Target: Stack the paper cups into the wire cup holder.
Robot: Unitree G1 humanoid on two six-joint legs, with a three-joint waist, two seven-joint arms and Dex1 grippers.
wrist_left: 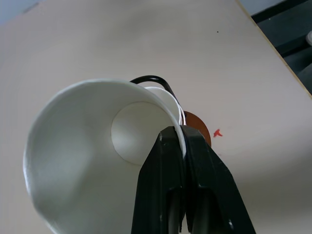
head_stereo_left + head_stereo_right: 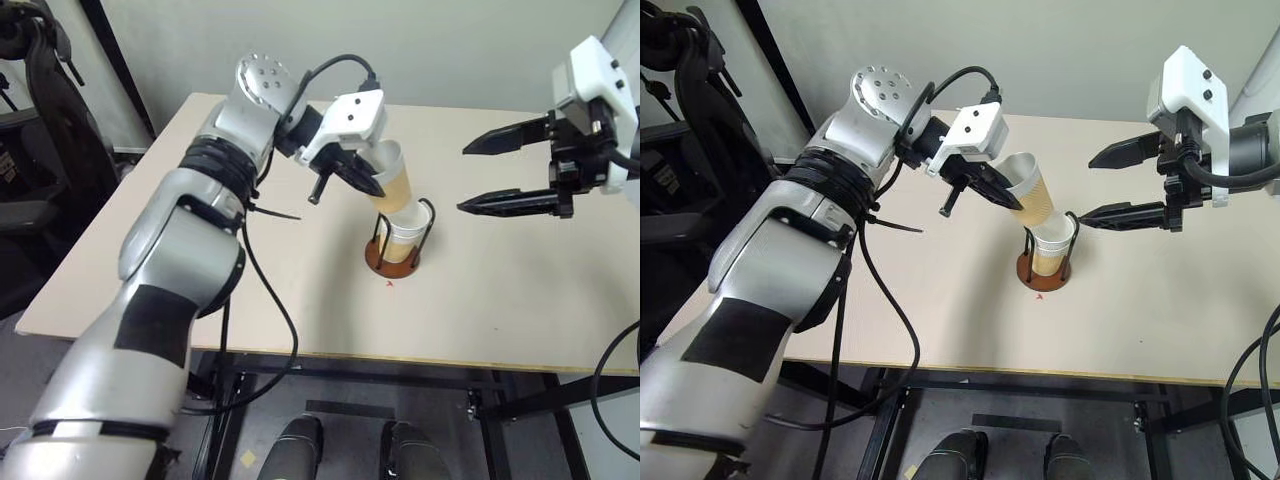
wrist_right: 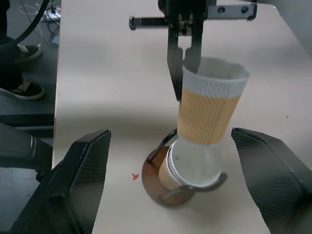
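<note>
A: Where's your cup rn?

B: Your left gripper has the jaws pinched shut on the rim of a paper cup, one finger inside the wall, one outside. Cup's tilted, bottom end just above the mouth of the cups already in the wire cup holder. Can't tell how many sit in there, at least one.

A: And the holder itself?

B: Just below and ahead of your left jaws, upright on the desk. Brown disc base, black wire loops round the seated cup. Small red mark on the desk right beside the base.

A: Right side?

B: Your right gripper hangs w/ jaws spread wide, holding nothing. Holder and cups sit ahead of them, well apart from both fingertips.
</note>
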